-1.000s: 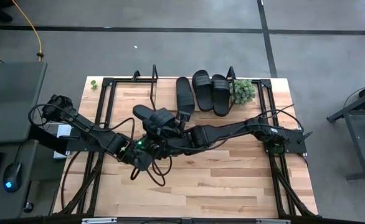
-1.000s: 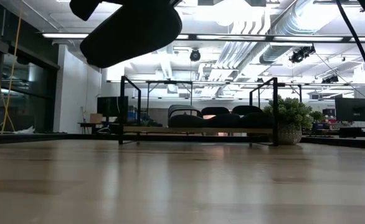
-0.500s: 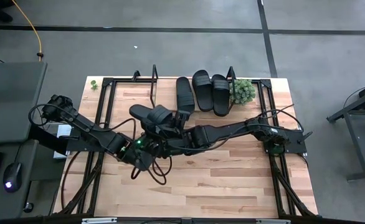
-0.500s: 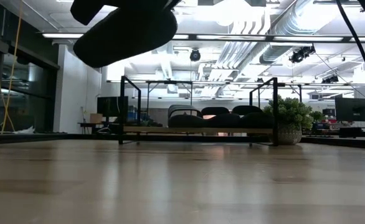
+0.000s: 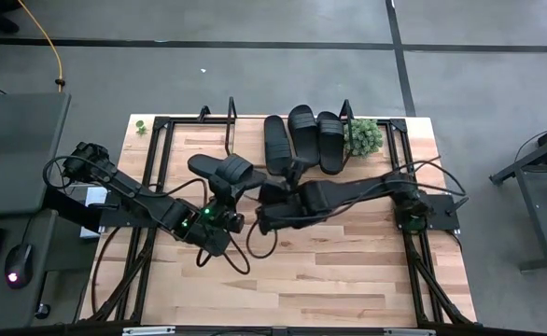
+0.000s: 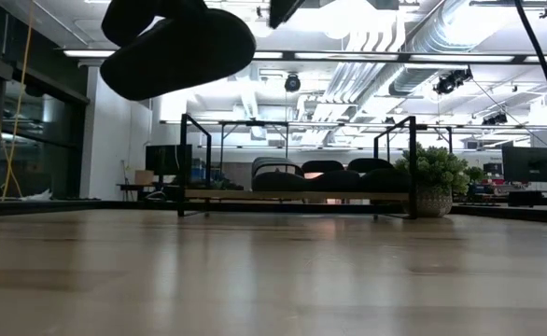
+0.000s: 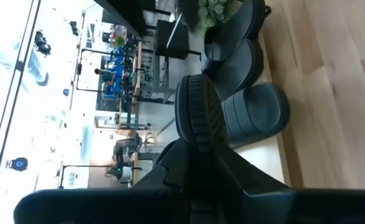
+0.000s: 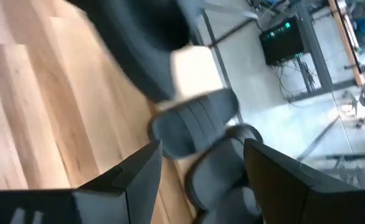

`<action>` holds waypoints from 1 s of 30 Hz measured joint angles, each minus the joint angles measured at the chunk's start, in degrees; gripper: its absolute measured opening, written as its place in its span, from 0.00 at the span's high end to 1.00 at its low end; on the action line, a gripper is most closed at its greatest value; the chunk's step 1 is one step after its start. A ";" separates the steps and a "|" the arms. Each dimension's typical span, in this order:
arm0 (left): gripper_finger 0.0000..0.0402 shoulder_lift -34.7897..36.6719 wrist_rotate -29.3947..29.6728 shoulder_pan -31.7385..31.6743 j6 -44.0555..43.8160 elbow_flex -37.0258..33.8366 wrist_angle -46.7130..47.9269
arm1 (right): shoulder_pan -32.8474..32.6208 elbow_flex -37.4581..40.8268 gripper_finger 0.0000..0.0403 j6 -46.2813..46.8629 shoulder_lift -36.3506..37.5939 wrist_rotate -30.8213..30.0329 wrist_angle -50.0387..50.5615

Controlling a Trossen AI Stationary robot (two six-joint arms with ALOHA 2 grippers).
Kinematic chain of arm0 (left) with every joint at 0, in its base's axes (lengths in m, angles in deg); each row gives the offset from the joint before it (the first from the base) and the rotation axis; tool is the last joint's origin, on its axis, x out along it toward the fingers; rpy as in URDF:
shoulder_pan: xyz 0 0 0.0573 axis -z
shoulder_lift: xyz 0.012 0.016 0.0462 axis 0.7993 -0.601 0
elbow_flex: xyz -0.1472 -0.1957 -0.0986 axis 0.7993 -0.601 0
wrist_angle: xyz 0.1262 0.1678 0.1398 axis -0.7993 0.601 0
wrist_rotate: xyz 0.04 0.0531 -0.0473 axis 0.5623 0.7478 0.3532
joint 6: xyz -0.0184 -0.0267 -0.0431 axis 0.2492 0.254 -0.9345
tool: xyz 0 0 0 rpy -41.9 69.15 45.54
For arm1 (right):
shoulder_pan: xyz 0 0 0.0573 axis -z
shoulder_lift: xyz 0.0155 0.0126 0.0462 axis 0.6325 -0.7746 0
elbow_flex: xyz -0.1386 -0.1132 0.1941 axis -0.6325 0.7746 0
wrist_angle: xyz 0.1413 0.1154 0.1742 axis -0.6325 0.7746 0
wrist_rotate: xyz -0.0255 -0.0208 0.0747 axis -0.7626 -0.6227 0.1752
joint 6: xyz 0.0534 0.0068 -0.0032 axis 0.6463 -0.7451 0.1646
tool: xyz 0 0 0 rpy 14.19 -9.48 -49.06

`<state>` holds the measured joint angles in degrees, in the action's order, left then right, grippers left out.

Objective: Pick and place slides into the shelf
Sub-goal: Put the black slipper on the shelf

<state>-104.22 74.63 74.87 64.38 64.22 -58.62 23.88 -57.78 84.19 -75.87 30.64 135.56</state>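
One black slide (image 5: 219, 171) hangs high above the table's middle, seen in the low view as a dark oval (image 6: 178, 51). My left gripper (image 5: 221, 193) is shut on it from the near side. Three more slides (image 5: 301, 135) lie side by side on the shelf (image 5: 251, 142) at the far edge, their toes showing in the low view (image 6: 334, 177). My right gripper (image 8: 202, 149) stands open with nothing between its fingers, just right of the held slide, pointing at the shelf's slides (image 8: 195, 121). My left gripper pinches the slide's middle at the ribbed band (image 7: 198, 115) between its two fingers. The fingers (image 7: 170, 168) come from the table's near side and lie across the slide. The slide is lifted clear of the table, roughly level, its long axis running left to right.
A small potted plant (image 5: 365, 135) stands at the shelf's right end. Black rails (image 5: 157, 177) run along the tabletop's left and right sides. The shelf's left end (image 5: 245, 131) is bare board. Cables trail from both arms over the table's middle.
My right gripper has let go of the slide and drawn back toward the table's right. My left gripper keeps its hold and has carried the slide a little toward the left and far edges, still lifted clear.
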 joint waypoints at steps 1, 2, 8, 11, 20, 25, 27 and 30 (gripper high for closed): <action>0.93 0.00 -0.04 0.29 0.02 0.00 0.25 | 0.00 -0.02 0.46 0.87 0.62 0.02 1.31; 0.93 0.00 -0.05 0.57 0.02 0.00 0.40 | 0.00 -0.02 0.46 1.40 1.34 0.24 2.33; 0.93 0.00 -0.11 4.56 2.15 0.00 0.44 | -0.09 0.02 0.46 -0.83 5.69 0.78 1.67; 0.93 0.01 1.67 7.56 4.53 0.00 0.37 | 0.26 -0.02 0.46 -3.81 7.62 3.78 -0.90; 0.93 1.02 2.41 15.26 9.07 0.00 -0.99 | 1.79 -0.02 0.46 -15.43 10.85 21.96 -13.20; 0.93 1.87 2.45 17.82 11.63 0.00 -1.55 | 2.85 0.00 0.46 -20.02 11.18 35.09 -16.83; 0.93 2.29 1.64 18.46 13.51 0.01 -3.13 | 2.99 0.01 0.46 -20.70 11.18 36.51 -16.91; 0.93 3.08 -1.40 19.20 17.37 0.00 -6.60 | 3.02 0.02 0.46 -22.10 11.18 36.41 -16.91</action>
<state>-101.13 73.23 94.07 81.75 64.22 -65.23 26.90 -57.75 62.09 -64.69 67.05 118.64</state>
